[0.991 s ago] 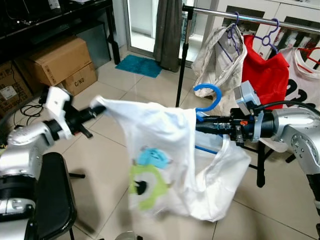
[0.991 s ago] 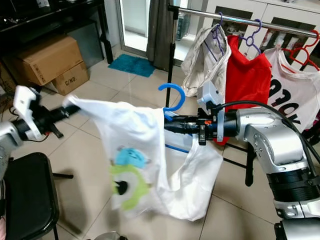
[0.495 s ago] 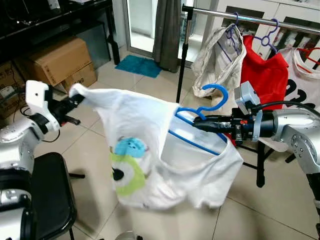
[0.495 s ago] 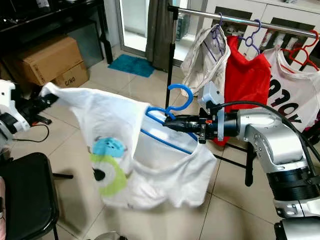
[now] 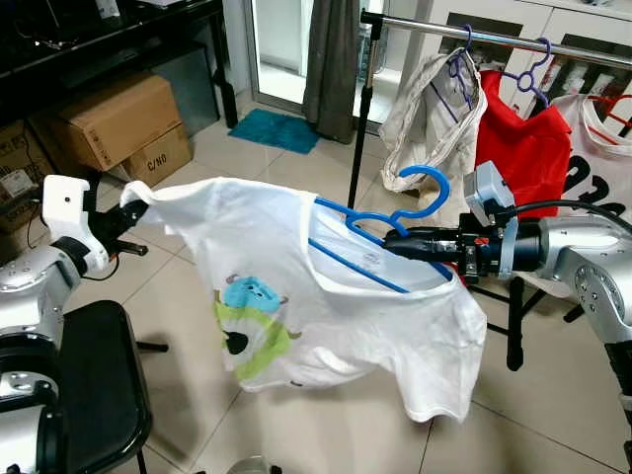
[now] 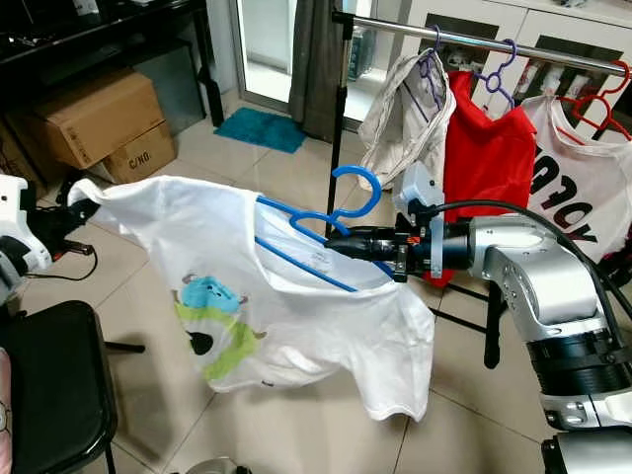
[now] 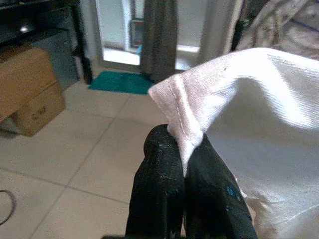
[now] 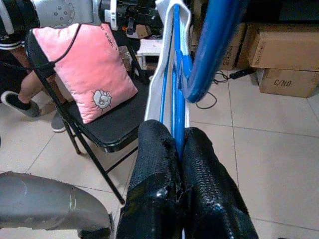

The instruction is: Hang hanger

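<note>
A white T-shirt (image 5: 296, 286) with a green and blue cartoon print is stretched in the air between my two arms. A blue hanger (image 5: 395, 212) sits inside its collar, with the hook up and free. My right gripper (image 5: 395, 243) is shut on the blue hanger just below the hook; the right wrist view shows its fingers (image 8: 159, 164) clamped on the blue bar. My left gripper (image 5: 126, 209) is shut on the T-shirt's sleeve edge (image 7: 182, 119) at the left. The clothes rail (image 5: 474, 33) runs behind, above my right arm.
On the rail hang a beige garment (image 5: 434, 109), a red shirt (image 5: 528, 148) and a white printed shirt (image 5: 602, 158) on other hangers. Cardboard boxes (image 5: 118, 118) stand at the left, a black folding chair (image 5: 104, 385) below my left arm. A pink cushion (image 8: 94, 69) lies on that chair.
My left gripper has pulled the sleeve further left, so the T-shirt has spread out and settled over the hanger. The right gripper has barely moved.
</note>
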`<state>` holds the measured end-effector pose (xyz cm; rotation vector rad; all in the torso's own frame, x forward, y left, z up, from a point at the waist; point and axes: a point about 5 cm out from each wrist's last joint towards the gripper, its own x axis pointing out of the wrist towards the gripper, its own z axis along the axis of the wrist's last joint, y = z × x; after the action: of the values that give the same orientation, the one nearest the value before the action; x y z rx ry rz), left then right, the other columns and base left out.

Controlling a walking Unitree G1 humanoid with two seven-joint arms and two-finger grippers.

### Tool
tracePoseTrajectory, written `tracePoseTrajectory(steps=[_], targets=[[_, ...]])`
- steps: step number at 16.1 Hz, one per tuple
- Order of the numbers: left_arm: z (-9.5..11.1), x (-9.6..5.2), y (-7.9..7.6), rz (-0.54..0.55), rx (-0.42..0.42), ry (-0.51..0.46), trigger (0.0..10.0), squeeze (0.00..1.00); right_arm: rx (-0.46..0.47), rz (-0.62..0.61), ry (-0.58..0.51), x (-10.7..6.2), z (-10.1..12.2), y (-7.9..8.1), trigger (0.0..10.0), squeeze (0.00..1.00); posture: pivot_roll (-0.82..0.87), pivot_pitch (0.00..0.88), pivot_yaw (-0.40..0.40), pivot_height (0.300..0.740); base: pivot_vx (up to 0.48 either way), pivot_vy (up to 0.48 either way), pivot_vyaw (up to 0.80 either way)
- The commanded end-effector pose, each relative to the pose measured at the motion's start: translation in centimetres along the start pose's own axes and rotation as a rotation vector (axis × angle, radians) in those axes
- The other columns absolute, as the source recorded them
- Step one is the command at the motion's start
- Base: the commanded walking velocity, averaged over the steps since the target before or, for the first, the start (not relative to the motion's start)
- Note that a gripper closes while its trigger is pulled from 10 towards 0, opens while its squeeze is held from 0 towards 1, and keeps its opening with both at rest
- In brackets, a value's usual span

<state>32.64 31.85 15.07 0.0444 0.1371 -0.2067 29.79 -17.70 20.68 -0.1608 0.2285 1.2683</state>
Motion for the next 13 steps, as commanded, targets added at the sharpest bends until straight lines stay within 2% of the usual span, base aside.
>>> tracePoseTrajectory(steps=[1, 5, 6, 7, 8, 11, 13], targets=[[0.9, -0.2, 0.9, 0.05, 0.021, -0.02, 0.0, 0.0, -0.041, -0.009, 0.007, -0.1, 0.8, -0.2, 10.0, 0.0, -0.08, 0.0, 0.018, 0.74, 0.0, 0.0, 0.0], [0.6, 0.0, 0.8, 0.04, 0.017, -0.009, 0.0, 0.0, -0.041, -0.009, 0.01, 0.0, 0.7, -0.2, 10.0, 0.0, -0.08, 0.0, 0.016, 0.74, 0.0, 0.0, 0.0], [0.6, 0.2, 0.2, -0.021, -0.018, -0.02, 6.9, 0.0, -0.04, -0.012, 0.011, 0.0, 0.6, -0.2, 10.0, 0.0, -0.08, 0.0, 0.016, 0.74, 0.0, 0.0, 0.0], [0.6, 0.4, -0.5, -0.075, -0.015, -0.027, 10.0, 0.29, -0.038, -0.016, 0.012, 0.1, 0.5, -0.2, 10.0, 0.0, -0.08, 0.0, 0.017, 0.74, 0.0, 0.0, 0.0], [0.3, 0.7, -1.3, -0.102, 0.005, -0.022, 10.0, 1.0, -0.01, -0.034, 0.014, 0.2, 0.1, -0.2, 10.0, 0.0, -0.08, 0.0, 0.019, 0.74, 0.0, 0.0, 0.0], [-0.6, 0.8, -2.1, -0.105, 0.006, -0.004, 10.0, 1.0, 0.033, -0.058, 0.031, 0.1, -0.9, 0.2, 10.0, 0.0, -0.08, 0.0, 0.024, 0.74, 0.0, 0.0, 0.0], [-2.0, 0.5, -2.7, -0.088, 0.019, 0.049, 10.0, 1.0, 0.065, -0.117, 0.062, 0.0, -2.2, 0.2, 10.0, 0.0, -0.07, 0.0, 0.029, 0.74, 0.0, 0.0, 0.0]])
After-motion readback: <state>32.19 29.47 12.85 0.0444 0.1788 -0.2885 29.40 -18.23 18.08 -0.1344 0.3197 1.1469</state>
